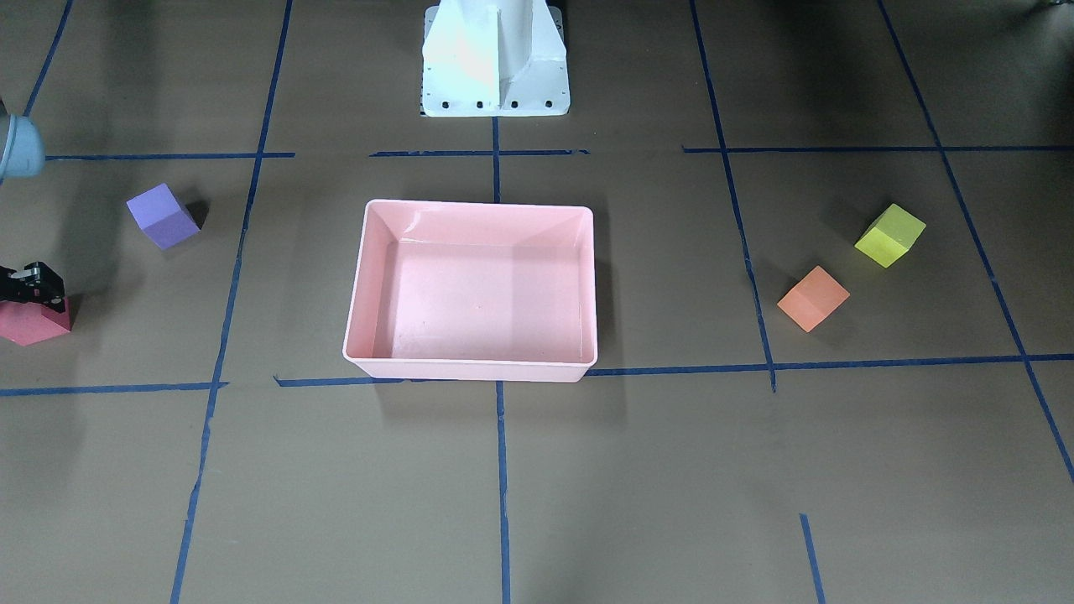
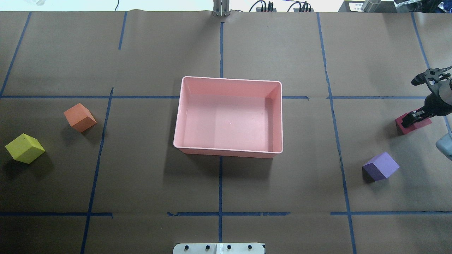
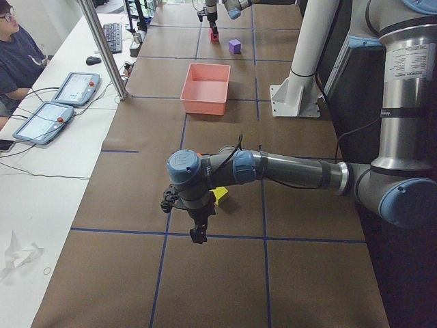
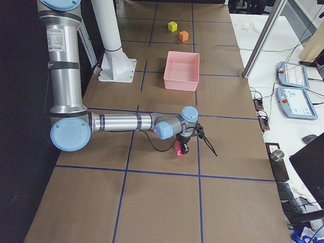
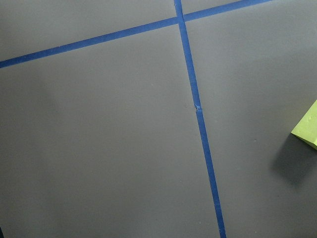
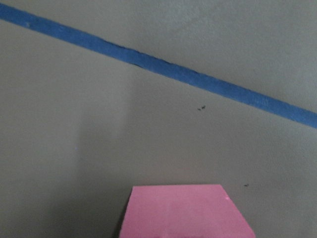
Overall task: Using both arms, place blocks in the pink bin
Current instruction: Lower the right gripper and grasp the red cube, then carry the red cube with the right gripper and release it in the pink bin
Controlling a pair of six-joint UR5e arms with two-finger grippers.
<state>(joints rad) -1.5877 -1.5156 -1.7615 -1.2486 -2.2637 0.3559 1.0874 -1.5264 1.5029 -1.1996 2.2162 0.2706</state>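
The pink bin (image 2: 183, 116) stands empty at the table's middle. The red-pink block (image 2: 420, 123) lies far right in the overhead view. My right gripper (image 2: 413, 102) is open wide, its fingers (image 2: 409, 119) low around that block. The block fills the bottom of the right wrist view (image 6: 183, 210). The purple block (image 2: 380, 165) lies near it. The orange block (image 2: 79, 117) and yellow-green block (image 2: 24, 148) lie far left. My left gripper (image 3: 198, 229) shows only in the exterior left view, past the yellow-green block (image 3: 220, 196); I cannot tell if it is open.
The white pedestal (image 1: 495, 59) stands behind the bin. Blue tape lines cross the brown table cover. An operator (image 3: 17, 61) sits at a side table with tablets (image 3: 51, 113), and a metal post (image 3: 102, 48) stands at the table's edge.
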